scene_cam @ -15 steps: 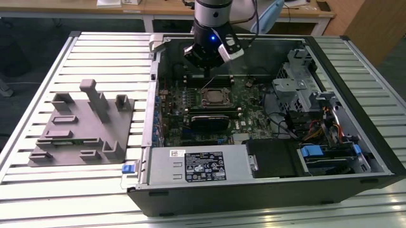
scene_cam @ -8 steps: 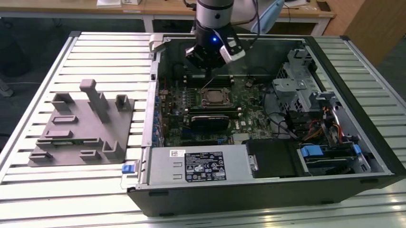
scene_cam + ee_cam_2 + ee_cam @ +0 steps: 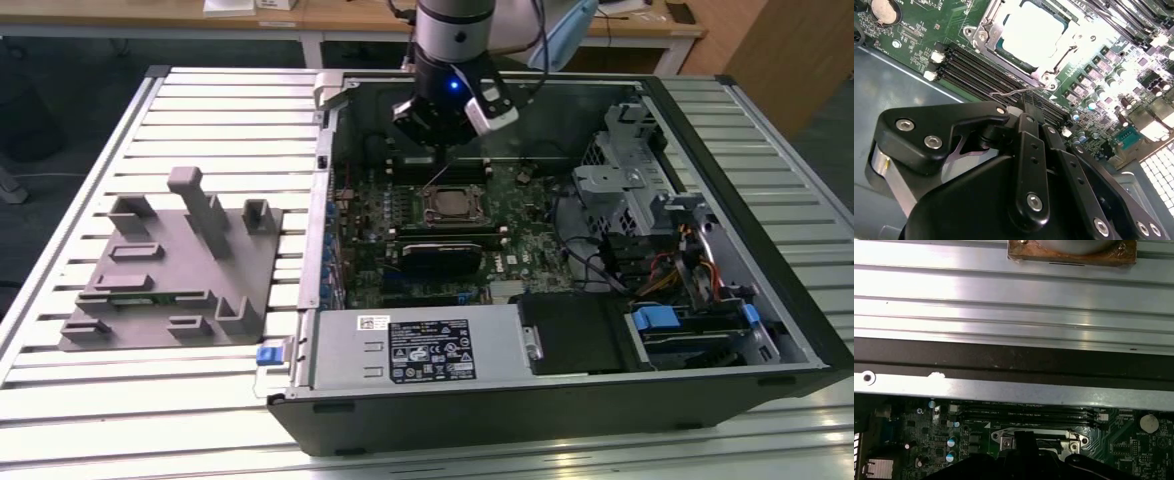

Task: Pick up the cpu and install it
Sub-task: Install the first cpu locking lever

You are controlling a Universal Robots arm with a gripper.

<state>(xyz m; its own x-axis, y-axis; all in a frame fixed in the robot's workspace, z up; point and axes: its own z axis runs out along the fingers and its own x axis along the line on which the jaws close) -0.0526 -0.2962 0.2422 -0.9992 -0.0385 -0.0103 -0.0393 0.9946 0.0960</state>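
My gripper [image 3: 441, 150] hangs just above the socket frame [image 3: 455, 205], the cpu [image 3: 1034, 35] already lying flat inside it below me; my jaws are shut on nothing.

Exterior high; wrist views near motherboard [image 3: 924, 30].

the cpu [image 3: 1033, 34] has a pale, shiny metal top, at the upper middle of the second wrist view. the pincer [image 3: 1026, 107] below it is black, smooth and a bit glossy, with silver metal screws. the surface [image 3: 200, 120] is ribbed grey metal that shines. the fixture block [image 3: 167, 265], at the exterior view's left, looks like dull grey plastic. the computer case [image 3: 561, 410] has matt black walls.
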